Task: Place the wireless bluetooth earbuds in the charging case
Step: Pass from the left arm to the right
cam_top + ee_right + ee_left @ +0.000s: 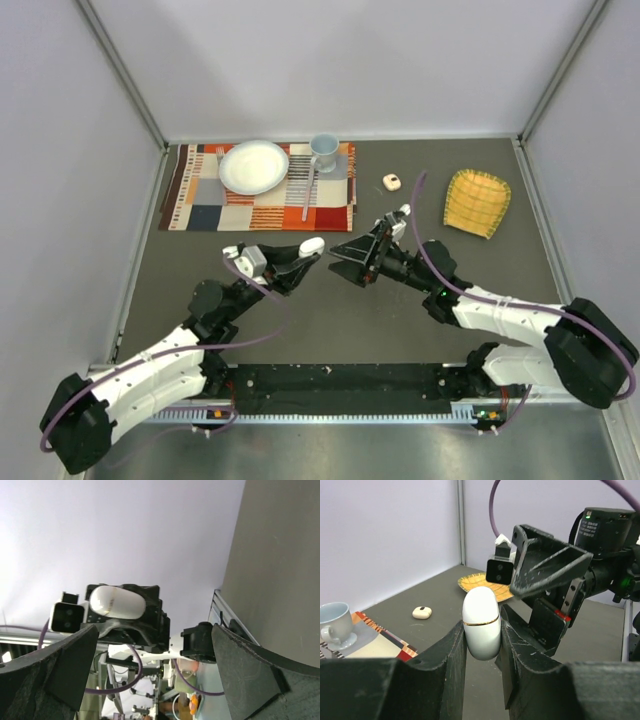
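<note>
My left hand (482, 630) is clenched on the white charging case (481, 615), held clear of the worktop (300, 330). The case's long axis runs out along the fingers, and its rounded free end points toward my right hand (350, 260). That hand stands released, jaws wide, just beyond the case. The case is shut along its gold seam, so its inside is hidden. A small cream pod (392, 182) lies on the worktop near a yellow woven dish (477, 200).

Pale lilac walls (350, 60) (dark grey tabletop (330, 320))
</note>
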Controlling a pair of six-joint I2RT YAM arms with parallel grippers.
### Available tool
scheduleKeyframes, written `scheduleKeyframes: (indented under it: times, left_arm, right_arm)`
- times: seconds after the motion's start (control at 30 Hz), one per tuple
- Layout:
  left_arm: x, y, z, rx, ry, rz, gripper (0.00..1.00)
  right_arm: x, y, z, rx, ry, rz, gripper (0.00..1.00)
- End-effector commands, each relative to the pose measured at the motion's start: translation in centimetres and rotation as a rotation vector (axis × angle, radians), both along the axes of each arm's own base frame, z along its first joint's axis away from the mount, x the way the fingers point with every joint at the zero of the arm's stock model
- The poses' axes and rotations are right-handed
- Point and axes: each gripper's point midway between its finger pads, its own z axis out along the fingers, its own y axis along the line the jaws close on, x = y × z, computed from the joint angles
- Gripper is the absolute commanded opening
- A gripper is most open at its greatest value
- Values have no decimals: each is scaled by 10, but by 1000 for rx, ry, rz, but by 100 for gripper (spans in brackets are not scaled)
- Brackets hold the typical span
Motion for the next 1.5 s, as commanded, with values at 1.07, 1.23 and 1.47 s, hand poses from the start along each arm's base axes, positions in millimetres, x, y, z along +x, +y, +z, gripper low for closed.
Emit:
scheduleKeyframes:
  times: [1.07,1.23,1.47]
  left_arm:
    - [-6,-8,1,8,-3,-55,0]
    - [-9,-15,-3,44,4,-93,0]
    - [-10,-18,-6,60,12,-114,0]
  right_arm:
    - [-11,21,56,239,22,50,63]
    - [-10,21,56,243,19,45,54]
    - [-11,19,60,262,8,50,31]
